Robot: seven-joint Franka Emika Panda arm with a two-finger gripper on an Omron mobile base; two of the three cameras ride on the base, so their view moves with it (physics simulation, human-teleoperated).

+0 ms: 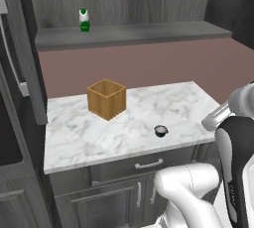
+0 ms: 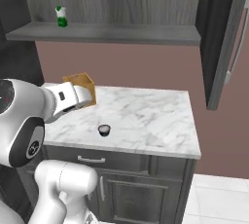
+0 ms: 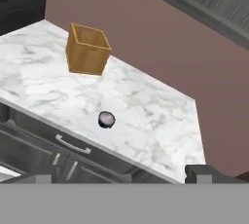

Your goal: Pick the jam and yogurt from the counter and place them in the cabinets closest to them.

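The counter (image 1: 89,138) is a white marble-look slab over dark cupboards. On it, near the front edge, stands a small dark cup with a pale top (image 1: 160,131) (image 2: 104,130) (image 3: 106,119). A small green-and-white container (image 1: 85,20) (image 2: 61,16) stands on the grey shelf of the wall cabinets (image 1: 149,33) (image 2: 126,33). Which of these two is the yogurt I cannot tell. The jam is out of view. My gripper (image 3: 121,177) hovers in front of and above the counter, open and holding nothing, well short of the dark cup.
An open wooden box (image 1: 106,98) (image 2: 80,89) (image 3: 87,49) stands at the back left of the counter. A drawer with a handle (image 1: 149,163) sits under the front edge. A tall dark unit (image 1: 20,73) flanks the left, and an open cabinet door (image 2: 228,38) hangs at the right.
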